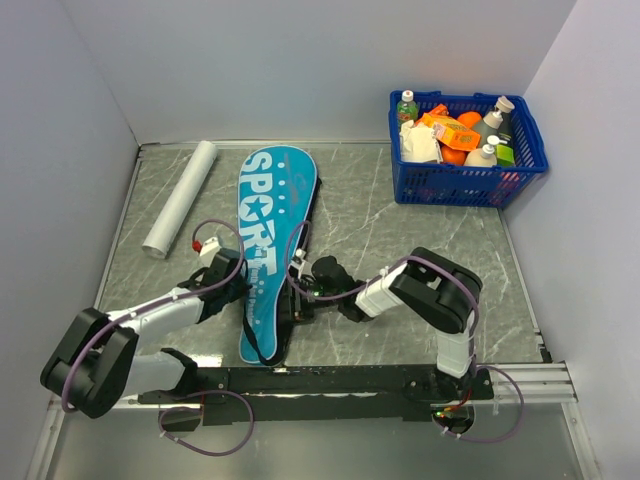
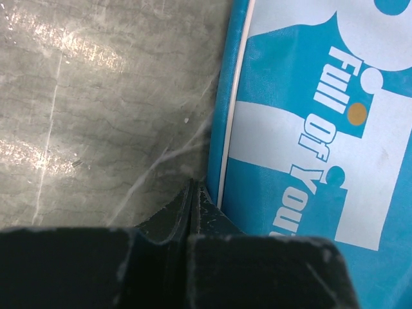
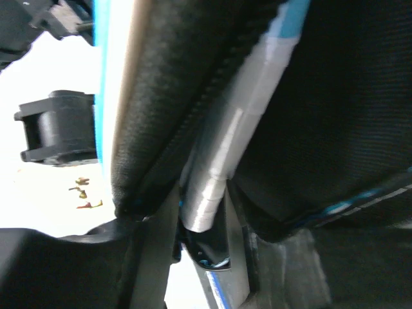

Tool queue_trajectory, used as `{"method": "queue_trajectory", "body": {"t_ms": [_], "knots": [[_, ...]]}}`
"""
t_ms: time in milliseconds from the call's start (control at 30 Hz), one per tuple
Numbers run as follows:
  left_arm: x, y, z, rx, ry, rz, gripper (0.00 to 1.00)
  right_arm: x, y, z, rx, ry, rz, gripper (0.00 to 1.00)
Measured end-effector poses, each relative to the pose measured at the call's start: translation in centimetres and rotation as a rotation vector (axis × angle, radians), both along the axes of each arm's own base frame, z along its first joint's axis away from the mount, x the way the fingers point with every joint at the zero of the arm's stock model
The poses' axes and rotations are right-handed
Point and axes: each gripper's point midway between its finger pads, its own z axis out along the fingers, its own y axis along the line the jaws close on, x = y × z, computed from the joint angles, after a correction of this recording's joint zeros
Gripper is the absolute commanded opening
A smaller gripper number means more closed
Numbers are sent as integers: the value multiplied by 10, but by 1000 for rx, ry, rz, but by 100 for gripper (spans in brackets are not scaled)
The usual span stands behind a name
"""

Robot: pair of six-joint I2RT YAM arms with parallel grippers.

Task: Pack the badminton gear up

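Note:
The teal bag [image 1: 272, 200] lettered SPORT lies lengthwise in the middle of the table, narrow end toward me. My left gripper [image 1: 237, 283] is shut, its tips [image 2: 193, 193] pressed against the bag's left edge [image 2: 225, 129] on the table. My right gripper [image 1: 300, 287] is at the bag's right edge, partly open around a white-wrapped racket handle [image 3: 222, 154] with a black end cap; the handle runs into the bag's black-lined opening [image 3: 335, 96]. The racket frames are hidden inside the bag. The shuttlecock is not in view.
A blue plastic basket [image 1: 520, 170] filled with bottles and groceries stands at the back right. A white rolled tube [image 1: 180, 200] lies at the back left beside the wall. Walls close in the table on three sides.

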Motion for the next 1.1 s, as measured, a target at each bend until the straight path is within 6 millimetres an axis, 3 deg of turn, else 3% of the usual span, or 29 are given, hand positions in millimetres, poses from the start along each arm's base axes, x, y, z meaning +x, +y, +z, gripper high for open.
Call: {"method": "queue_trajectory", "body": {"t_ms": [167,300,500,733,833,967,1100], "knots": [[-4,2,1,-2,2,-1,1,4,-22,-4,-55,-17,-33,55],[-10,5,2,1,11,3,1,24,-51,5,-100,-73,-109,59],[-14,10,18,-17,-26,25,1,86,-105,26,-200,-205,-301,64],[-9,8,69,-100,-192,23,1,160,-145,43,-286,-268,-463,68],[-7,-3,79,-139,-215,-24,1,197,-154,45,-276,-257,-514,69],[-1,-25,84,-188,-209,-111,1,237,-153,31,-275,-215,-536,69],[6,-54,74,-231,-165,-204,1,269,-142,21,-268,-180,-539,69]]}}
